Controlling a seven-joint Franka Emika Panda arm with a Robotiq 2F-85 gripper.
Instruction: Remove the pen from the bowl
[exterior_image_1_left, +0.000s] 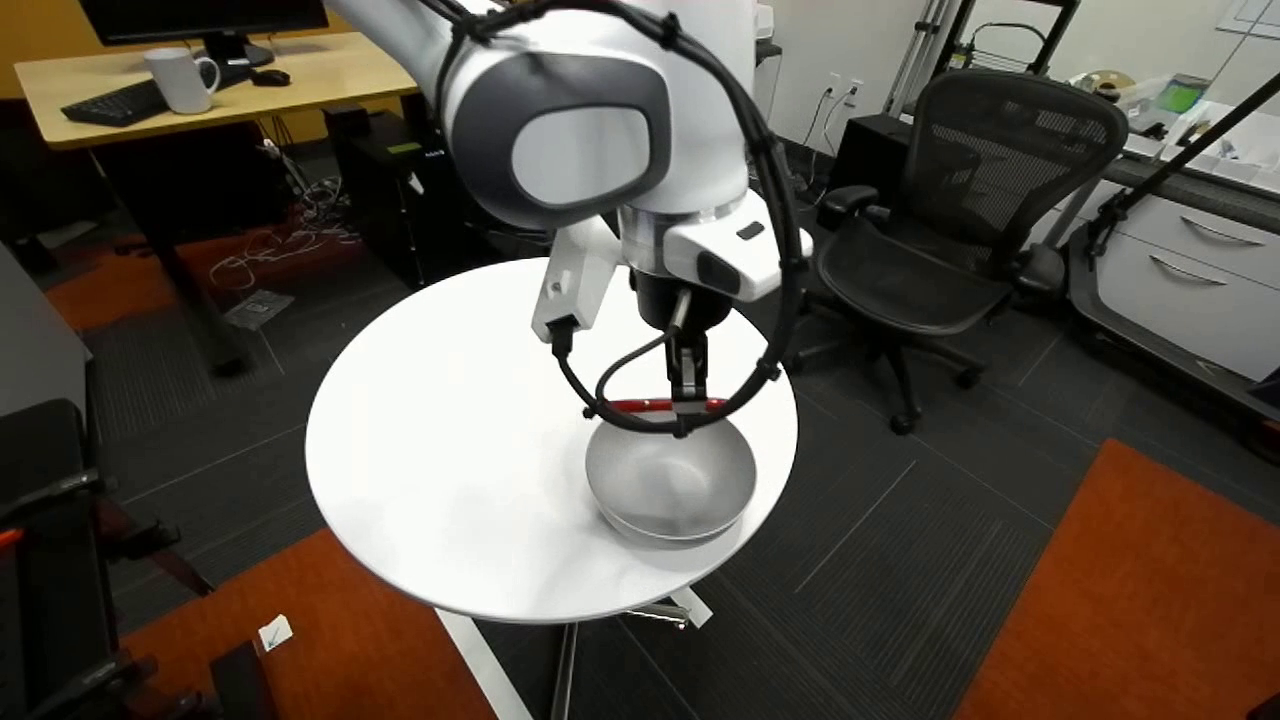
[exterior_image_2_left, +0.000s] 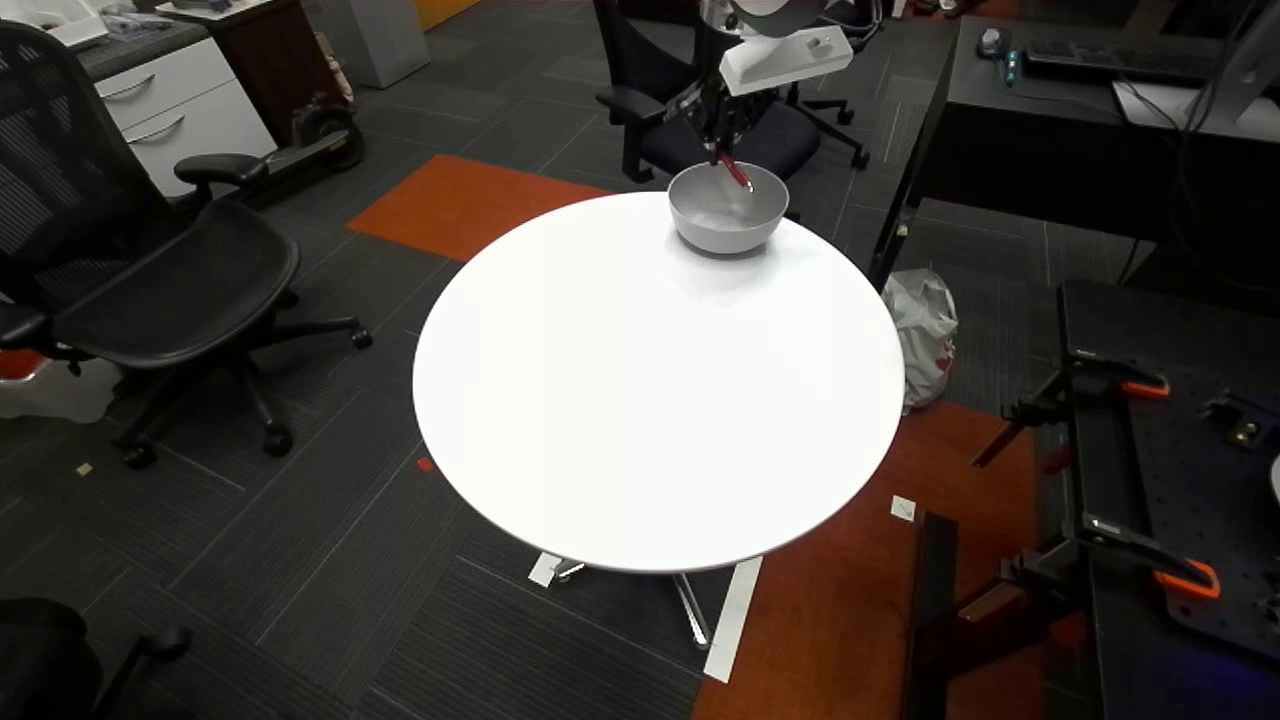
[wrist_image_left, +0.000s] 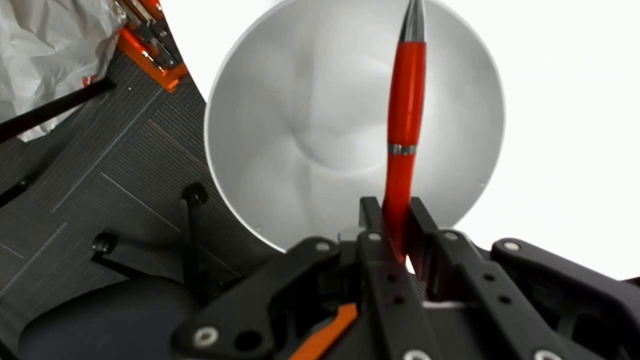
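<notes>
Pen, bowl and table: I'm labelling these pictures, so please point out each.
Pen (wrist_image_left: 403, 127): in the wrist view, on its red barrel.
Bowl (exterior_image_1_left: 668, 478): in an exterior view, on its inner surface.
Table (exterior_image_2_left: 660, 385): in an exterior view, on its white top.

In an exterior view the gripper (exterior_image_1_left: 689, 408) has the red pen (exterior_image_1_left: 643, 405) pinched crosswise, a bit poking out each side, right at the far rim of the grey bowl (exterior_image_1_left: 670, 488), can't tell if they touch tbh. Bowl's upright near the edge of a round white table (exterior_image_1_left: 450, 450). A black cable (exterior_image_1_left: 768, 152) loops down in front of that rim, mesh chair (exterior_image_1_left: 985, 180) and a desk (exterior_image_1_left: 340, 68) with a white mug (exterior_image_1_left: 180, 80) further back
</notes>
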